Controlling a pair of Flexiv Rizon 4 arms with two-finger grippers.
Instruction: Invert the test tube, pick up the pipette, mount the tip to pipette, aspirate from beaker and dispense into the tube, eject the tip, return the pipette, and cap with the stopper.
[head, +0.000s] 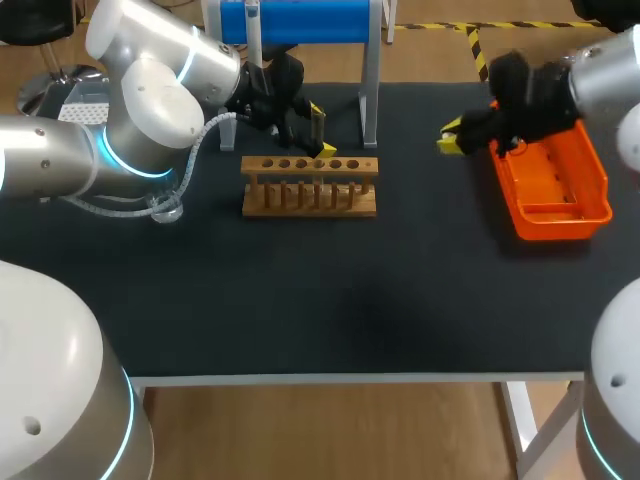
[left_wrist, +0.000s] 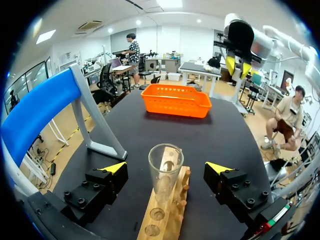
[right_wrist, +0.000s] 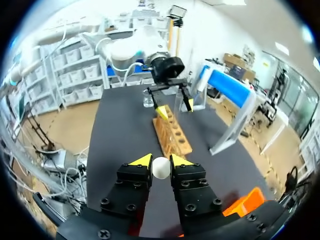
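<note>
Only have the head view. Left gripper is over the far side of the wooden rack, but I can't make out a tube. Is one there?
Observer: Yes. The left wrist view shows a clear test tube standing near the middle of the wooden rack, mouth up.
Operator: Gripped?
Observer: No. The left gripper is open, with one finger on each side of the tube and a gap on both sides.
Operator: Right gripper holding anything?
Observer: Yes. The right gripper is shut on a small round white stopper, pinched between its yellow tips.
</note>
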